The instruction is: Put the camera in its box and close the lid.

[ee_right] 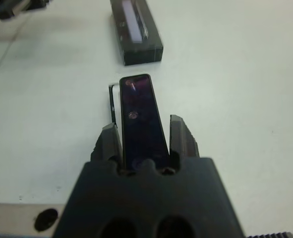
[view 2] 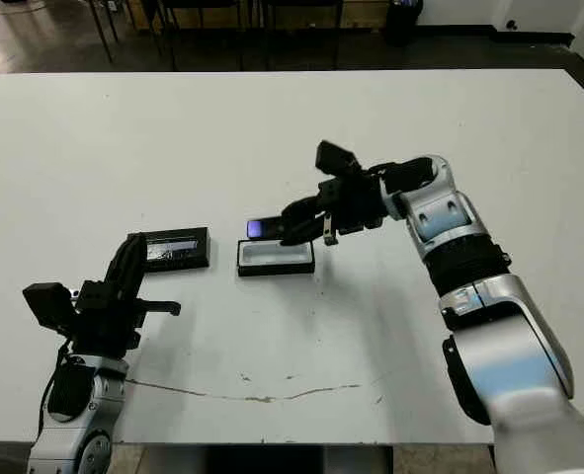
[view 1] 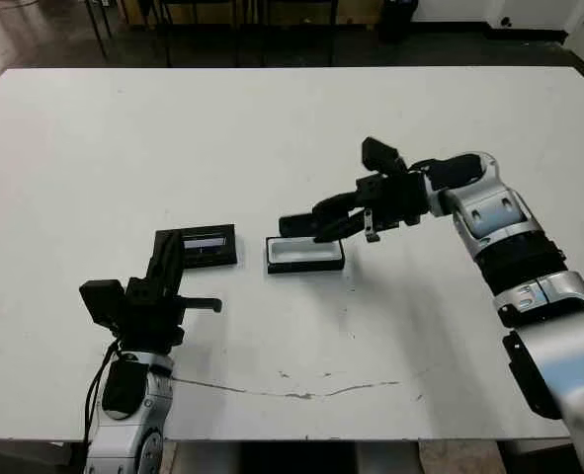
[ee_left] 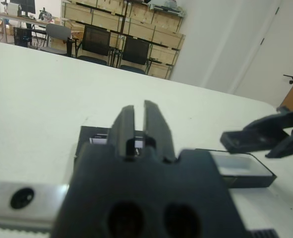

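My right gripper (view 2: 297, 223) is shut on the camera (view 2: 270, 228), a slim dark bar with a bluish-purple patch at its free end. It holds the camera just above the box (view 2: 276, 259), a shallow black tray with white lining, mid-table. In the right wrist view the camera (ee_right: 139, 119) sticks out between the fingers (ee_right: 180, 133) and hides most of the box. The lid (view 1: 208, 245), flat and black with a pale stripe, lies left of the box. My left gripper (view 1: 163, 259) is shut and empty, its tips at the lid's near left corner.
A thin dark crack (view 1: 292, 391) runs along the table near its front edge. Chairs (ee_left: 94, 44) and wooden shelves stand beyond the far edge. Bare white tabletop (view 1: 272, 128) stretches behind the box and lid.
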### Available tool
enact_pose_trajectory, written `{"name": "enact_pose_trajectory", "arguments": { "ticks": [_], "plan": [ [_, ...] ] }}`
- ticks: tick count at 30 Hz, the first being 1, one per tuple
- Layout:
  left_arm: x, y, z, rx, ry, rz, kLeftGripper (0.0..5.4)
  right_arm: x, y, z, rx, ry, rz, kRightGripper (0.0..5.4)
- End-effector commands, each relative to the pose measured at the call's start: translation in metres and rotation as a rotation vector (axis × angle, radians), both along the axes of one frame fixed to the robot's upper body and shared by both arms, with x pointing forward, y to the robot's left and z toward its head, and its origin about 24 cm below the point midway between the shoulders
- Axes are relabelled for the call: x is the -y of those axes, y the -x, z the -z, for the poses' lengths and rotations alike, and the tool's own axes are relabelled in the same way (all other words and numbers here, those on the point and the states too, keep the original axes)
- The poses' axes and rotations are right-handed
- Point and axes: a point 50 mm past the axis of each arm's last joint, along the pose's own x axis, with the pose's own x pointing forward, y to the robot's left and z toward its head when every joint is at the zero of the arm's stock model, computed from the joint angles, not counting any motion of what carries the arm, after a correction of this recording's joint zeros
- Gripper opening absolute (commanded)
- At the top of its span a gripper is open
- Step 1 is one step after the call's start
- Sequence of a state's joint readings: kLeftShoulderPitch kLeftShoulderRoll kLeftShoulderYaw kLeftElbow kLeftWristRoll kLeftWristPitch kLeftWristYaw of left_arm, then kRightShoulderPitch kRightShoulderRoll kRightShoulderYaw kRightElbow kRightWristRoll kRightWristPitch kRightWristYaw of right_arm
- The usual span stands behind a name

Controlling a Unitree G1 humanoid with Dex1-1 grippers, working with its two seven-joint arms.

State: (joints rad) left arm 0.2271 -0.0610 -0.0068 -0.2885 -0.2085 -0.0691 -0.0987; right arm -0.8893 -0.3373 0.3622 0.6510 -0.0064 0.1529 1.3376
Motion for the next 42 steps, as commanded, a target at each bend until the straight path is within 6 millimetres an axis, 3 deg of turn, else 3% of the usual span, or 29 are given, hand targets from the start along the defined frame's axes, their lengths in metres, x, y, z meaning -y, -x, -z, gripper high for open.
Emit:
{"name": "enact_pose_trajectory", "arguments": {
  "ticks": [1,22,42],
  "plan": [
    [0.000,0.001,0.007,-0.039,0.006,-0.002,0.00,0.002,0.001,0.004,-0.006,0.054,-0.012,0.35],
    [0.002,0.002,0.009,-0.041,0.000,-0.007,0.00,-0.004,0.006,0.016,0.092,0.185,-0.072,0.35],
    [0.003,0.008,0.014,-0.046,-0.011,-0.004,0.00,-0.057,0.019,0.038,0.026,0.203,-0.201,0.35]
  ]
}}
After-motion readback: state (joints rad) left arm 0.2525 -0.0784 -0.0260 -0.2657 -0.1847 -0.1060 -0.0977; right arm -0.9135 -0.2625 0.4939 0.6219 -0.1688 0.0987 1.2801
